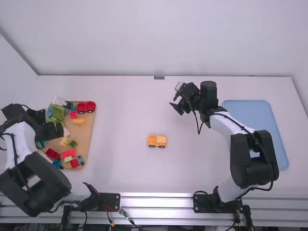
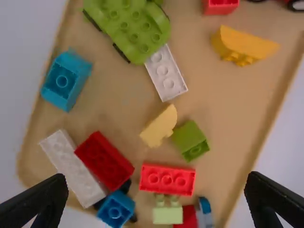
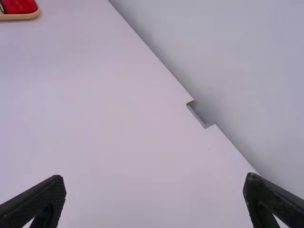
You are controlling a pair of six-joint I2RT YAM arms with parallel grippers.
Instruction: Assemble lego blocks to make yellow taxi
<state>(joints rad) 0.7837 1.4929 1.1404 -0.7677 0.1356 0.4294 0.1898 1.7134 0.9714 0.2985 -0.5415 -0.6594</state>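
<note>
At the left gripper [image 1: 52, 130], gapes wide above the tray [image 1: 86, 134] of blocks [image 2: 166, 179]; at the right gripper [image 1: 174, 101], gapes wide over the table [image 1: 120, 110]. Has the yellow car [image 1: 157, 141] well apart from both, nearer the right.

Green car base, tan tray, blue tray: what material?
Green car base: likely satin plastic, moulded studs. Tan tray: matte, perhaps wood or wood-look plastic; warm tan, no clear grain. Blue tray: probably smooth matte plastic, uniform colour, rounded corners.
</note>
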